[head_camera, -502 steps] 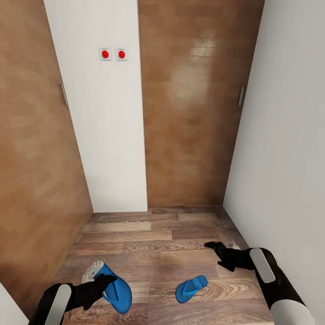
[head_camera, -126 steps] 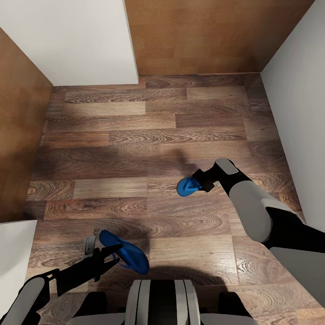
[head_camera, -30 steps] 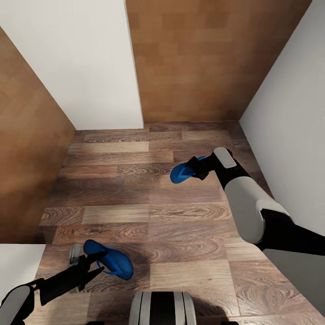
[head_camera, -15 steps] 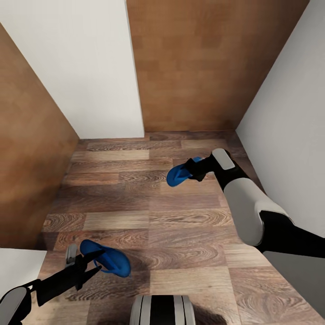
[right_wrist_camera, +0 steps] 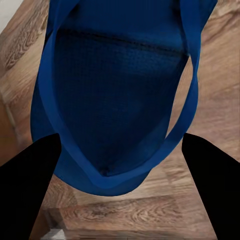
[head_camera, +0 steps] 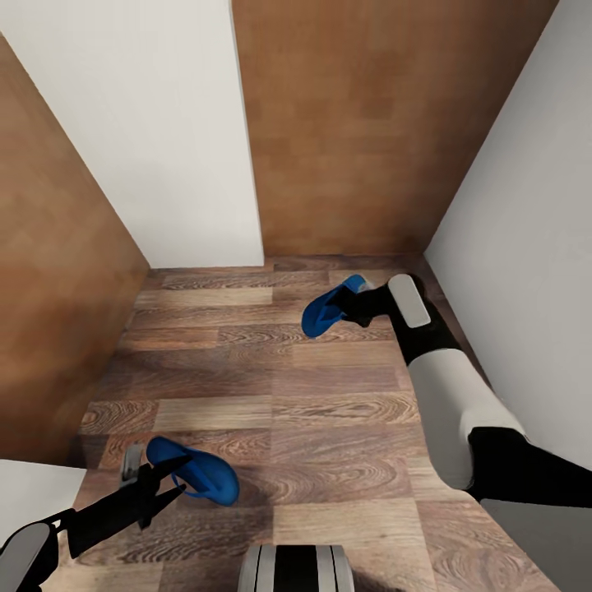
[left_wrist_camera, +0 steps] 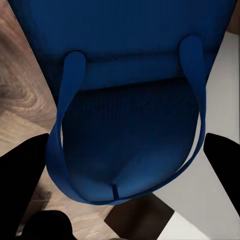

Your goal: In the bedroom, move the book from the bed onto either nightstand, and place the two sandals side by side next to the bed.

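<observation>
Both sandals are bright blue flip-flops, each held by a gripper above the wood-plank floor (head_camera: 329,411). My left gripper (head_camera: 168,478) at the lower left is shut on one sandal (head_camera: 197,477); up close its sole and thin straps (left_wrist_camera: 125,125) lie between the dark fingers (left_wrist_camera: 22,185). Farther ahead on the right, my right gripper (head_camera: 352,306) is shut on the other sandal (head_camera: 322,311), which hangs tilted. That sandal (right_wrist_camera: 120,100) sits between the right fingers (right_wrist_camera: 215,190). The book, the bed and the nightstand are out of view.
I stand in a narrow space. A white wall section (head_camera: 164,123) and a wooden door panel (head_camera: 362,123) close the far end. A wooden panel (head_camera: 49,288) runs along the left and a white wall (head_camera: 534,247) along the right. My base (head_camera: 296,569) is at the bottom edge.
The right gripper has carried its sandal a little farther away and higher off the floor. The head view has tilted up slightly. The left gripper keeps its sandal in about the same place.
</observation>
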{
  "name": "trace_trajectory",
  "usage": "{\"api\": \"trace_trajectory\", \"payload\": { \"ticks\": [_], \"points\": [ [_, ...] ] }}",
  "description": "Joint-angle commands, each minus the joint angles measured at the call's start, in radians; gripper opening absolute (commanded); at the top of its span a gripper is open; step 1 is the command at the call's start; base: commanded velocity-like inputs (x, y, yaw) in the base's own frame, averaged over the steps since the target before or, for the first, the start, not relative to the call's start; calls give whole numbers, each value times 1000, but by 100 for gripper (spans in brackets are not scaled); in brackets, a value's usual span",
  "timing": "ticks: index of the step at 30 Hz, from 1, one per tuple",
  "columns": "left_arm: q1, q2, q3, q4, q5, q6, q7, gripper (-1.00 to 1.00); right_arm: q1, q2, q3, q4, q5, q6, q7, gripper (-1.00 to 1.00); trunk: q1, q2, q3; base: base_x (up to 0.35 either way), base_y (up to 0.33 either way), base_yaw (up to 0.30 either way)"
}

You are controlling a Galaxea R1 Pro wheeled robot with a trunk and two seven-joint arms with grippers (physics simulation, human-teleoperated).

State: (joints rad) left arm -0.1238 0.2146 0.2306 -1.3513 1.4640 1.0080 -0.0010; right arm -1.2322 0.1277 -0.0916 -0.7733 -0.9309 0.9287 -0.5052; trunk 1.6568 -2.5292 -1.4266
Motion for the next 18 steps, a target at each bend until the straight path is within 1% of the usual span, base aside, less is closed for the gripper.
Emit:
{"api": "trace_trajectory", "payload": {
  "ticks": [1,3,4,5,6,8,9,11,12,13,14,16,17,18],
  "points": [
    [0,0,1,0,-2,4,0,-100,31,1,-4,-49,-10,20,-12,-100,-1,0,3,0,0,0],
    [0,0,1,0,-3,4,1,-100,62,1,-4,-93,-10,40,-12,-100,-1,1,11,0,0,0],
    [0,0,1,0,-4,4,1,-100,93,1,-5,-134,-11,63,-13,-100,-2,1,15,0,0,0],
    [0,0,1,0,-4,4,1,-100,109,1,-5,-155,-11,73,-12,-100,-2,1,19,0,0,0],
    [0,0,1,0,-4,4,1,-100,142,1,-5,-200,-12,91,-12,-100,-3,1,23,0,0,0],
    [0,0,1,0,-5,4,1,-100,179,0,-5,-249,-15,103,-12,-100,-4,2,30,0,0,0],
    [0,1,1,0,-6,4,1,-100,219,-2,-5,-301,-17,111,-12,-100,-4,2,34,0,0,0],
    [0,1,1,0,-6,4,1,-100,261,-5,-5,-352,-19,117,-12,-100,-5,2,42,0,0,0],
    [0,1,1,0,-6,4,1,-100,303,-8,-5,-398,-20,119,-11,-100,-6,3,46,0,0,0],
    [0,2,1,0,-6,4,1,-100,323,-10,-5,-419,-20,119,-11,-100,-6,3,50,0,0,0],
    [0,2,1,0,-6,4,1,-100,363,-12,-5,-459,-21,119,-10,-100,-6,3,54,0,0,0],
    [0,2,1,0,-7,4,1,-100,399,-16,-5,-494,-21,119,-7,-100,-7,4,61,0,0,0],
    [0,2,1,0,-7,4,1,-100,432,-23,-5,-523,-21,119,-1,-100,-8,4,65,0,0,0],
    [0,2,1,0,-7,4,1,-100,448,-27,-4,-536,-21,119,4,-100,-8,4,69,0,0,0]
  ]
}}
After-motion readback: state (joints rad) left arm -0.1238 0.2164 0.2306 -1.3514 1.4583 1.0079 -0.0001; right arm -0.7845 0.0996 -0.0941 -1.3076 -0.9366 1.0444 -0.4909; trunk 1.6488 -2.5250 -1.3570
